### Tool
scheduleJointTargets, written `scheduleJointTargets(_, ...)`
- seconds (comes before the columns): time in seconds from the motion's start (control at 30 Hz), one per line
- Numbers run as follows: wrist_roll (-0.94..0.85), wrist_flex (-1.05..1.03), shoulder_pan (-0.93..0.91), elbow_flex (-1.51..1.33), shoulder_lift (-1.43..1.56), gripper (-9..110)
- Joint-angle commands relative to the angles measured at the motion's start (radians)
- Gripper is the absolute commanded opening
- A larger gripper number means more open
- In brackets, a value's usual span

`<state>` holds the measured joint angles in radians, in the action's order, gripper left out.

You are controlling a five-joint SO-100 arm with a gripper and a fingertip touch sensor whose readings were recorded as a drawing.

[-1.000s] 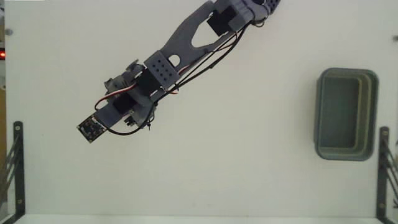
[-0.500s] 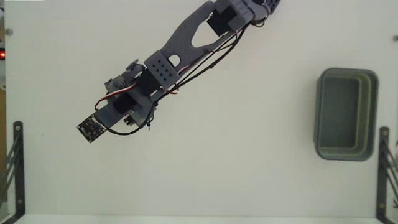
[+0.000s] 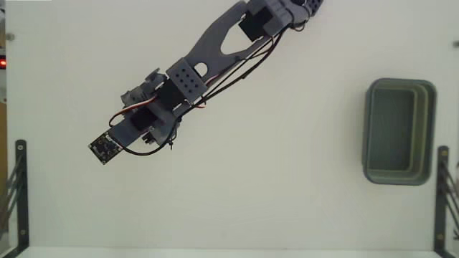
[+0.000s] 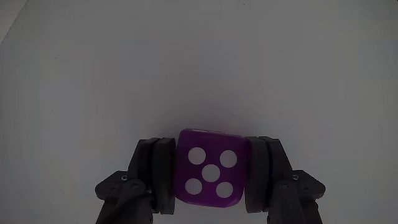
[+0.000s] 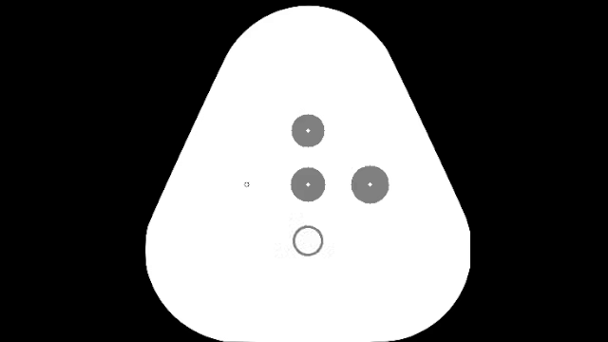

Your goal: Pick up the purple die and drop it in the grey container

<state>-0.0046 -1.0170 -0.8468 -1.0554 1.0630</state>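
A: Where is the purple die [image 4: 210, 169]?

B: In the wrist view it sits low in the middle, wedged between the 2 dark fingers [image 4: 163, 174] of the gripper [image 4: 210, 177]. The face toward the camera shows 5 white pips.

A: So the gripper has hold of it?

B: Yes. Both pads press flat against the die's left and right sides, closed down to the die's width, with nothing else between them. White table [image 4: 199, 62] fills the view beyond it.

A: Can you see the die in the fixed view?

B: No, the arm [image 3: 190, 79] covers it. The arm reaches from the top edge down toward the left, ending in a small black circuit board [image 3: 105, 149] at its tip.

A: And the grey container [image 3: 430, 129]?

B: At the right of the fixed view, well apart from the arm, resting flat on the table. Black brackets [image 3: 14, 190] stand at the left and right edges.
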Motion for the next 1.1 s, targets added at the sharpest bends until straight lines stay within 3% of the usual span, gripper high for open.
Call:
scheduleJointTargets(0.0, 0.005, 0.006, -0.02, -0.001, 0.055, 63)
scheduleJointTargets(1.07, 0.005, 0.002, -0.02, 0.003, 0.054, 59)
